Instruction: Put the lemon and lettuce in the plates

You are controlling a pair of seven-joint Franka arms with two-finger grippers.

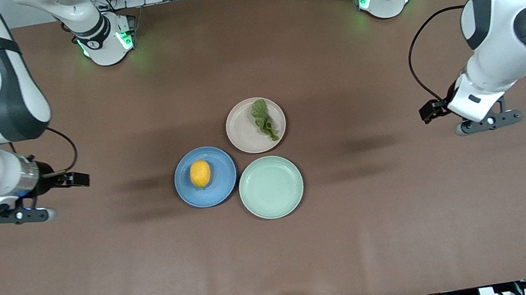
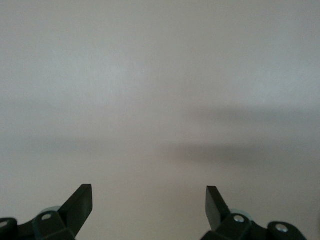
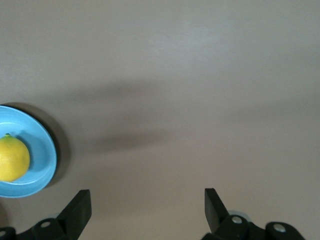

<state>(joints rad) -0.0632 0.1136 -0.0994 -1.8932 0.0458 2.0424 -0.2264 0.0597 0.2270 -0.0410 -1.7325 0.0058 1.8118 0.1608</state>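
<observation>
The lemon (image 1: 200,174) lies in the blue plate (image 1: 184,192). The lettuce (image 1: 264,119) lies in the beige-pink plate (image 1: 242,139), which is farther from the front camera. My right gripper (image 1: 20,213) hangs open and empty over bare table toward the right arm's end. Its wrist view shows its open gripper (image 3: 147,202) with the lemon (image 3: 11,158) and the blue plate (image 3: 44,145) at the edge. My left gripper (image 1: 488,121) hangs over bare table toward the left arm's end. Its wrist view shows the gripper (image 2: 149,200) open and empty over bare table only.
A pale mint-green plate (image 1: 271,187) stands empty beside the blue plate, nearer to the front camera than the beige-pink one. The three plates touch or nearly touch at mid-table. Brown table surface (image 1: 412,224) lies all around them.
</observation>
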